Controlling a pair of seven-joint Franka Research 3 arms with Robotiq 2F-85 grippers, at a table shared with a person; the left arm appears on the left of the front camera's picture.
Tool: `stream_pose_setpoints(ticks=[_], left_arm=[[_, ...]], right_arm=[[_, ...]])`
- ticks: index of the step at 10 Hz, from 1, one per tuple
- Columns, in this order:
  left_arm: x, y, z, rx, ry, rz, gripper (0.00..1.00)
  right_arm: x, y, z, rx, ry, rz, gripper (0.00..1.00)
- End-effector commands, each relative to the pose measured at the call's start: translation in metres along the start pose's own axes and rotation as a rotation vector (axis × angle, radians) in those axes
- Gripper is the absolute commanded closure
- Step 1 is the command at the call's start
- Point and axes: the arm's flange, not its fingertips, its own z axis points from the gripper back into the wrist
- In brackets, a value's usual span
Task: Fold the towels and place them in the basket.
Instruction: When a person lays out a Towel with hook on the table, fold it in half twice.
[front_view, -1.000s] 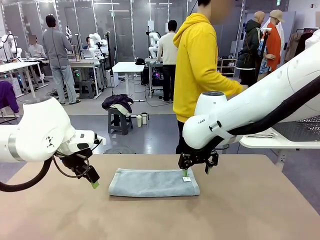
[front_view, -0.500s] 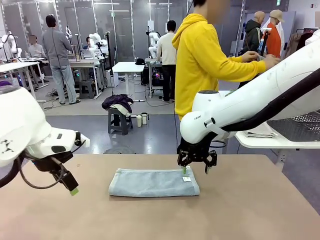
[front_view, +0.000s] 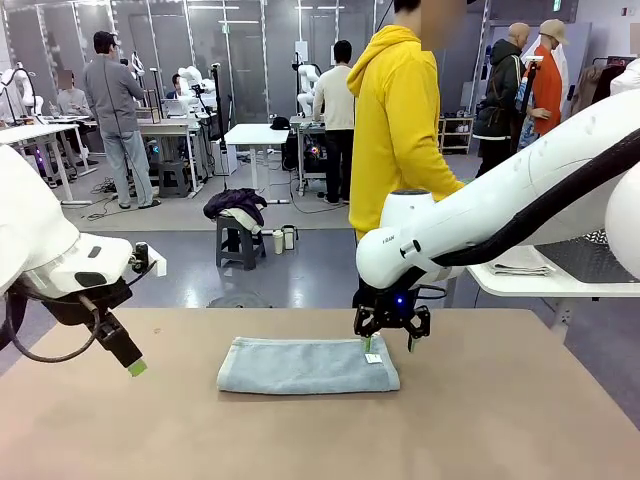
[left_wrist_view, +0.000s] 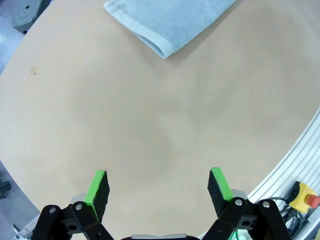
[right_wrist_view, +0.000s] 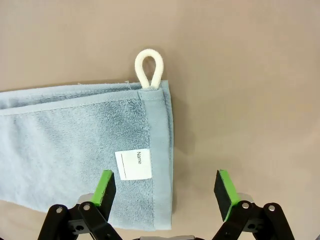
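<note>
Right now you are looking at one folded grey-blue towel (front_view: 305, 365) lying flat near the middle of the tan table (front_view: 500, 420). Your right gripper (front_view: 389, 340) is hovering just above the towel's right end, its fingers standing wide apart and gripping nothing. In its wrist view one green pad (right_wrist_view: 105, 186) is sitting over the terry beside the white tag (right_wrist_view: 133, 164), the other over bare table past the hem. A white loop (right_wrist_view: 149, 67) is poking out from the towel's corner. Your left gripper (left_wrist_view: 159, 175) is hanging well apart from the towel over bare table, fingers spread wide and empty. A person in a yellow hoodie (front_view: 395, 130) is standing at the far side.
</note>
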Motion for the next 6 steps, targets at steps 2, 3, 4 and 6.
stream_pose_setpoints(ticks=[2, 3, 4, 6], left_arm=[[0.002, -0.003, -0.007, 0.004, 0.012, 0.010, 0.00], [0.002, -0.003, -0.007, 0.004, 0.012, 0.010, 0.00], [0.002, -0.003, -0.007, 0.004, 0.012, 0.010, 0.00], [0.002, -0.003, -0.007, 0.004, 0.012, 0.010, 0.00]], right_arm=[[0.003, 0.004, -0.011, -0.017, 0.010, -0.024, 0.00], [0.003, 0.004, -0.015, -0.016, 0.009, -0.023, 0.00], [0.004, 0.005, -0.019, -0.015, 0.011, -0.023, 0.00], [0.002, 0.006, -0.021, -0.015, 0.011, -0.021, 0.00]])
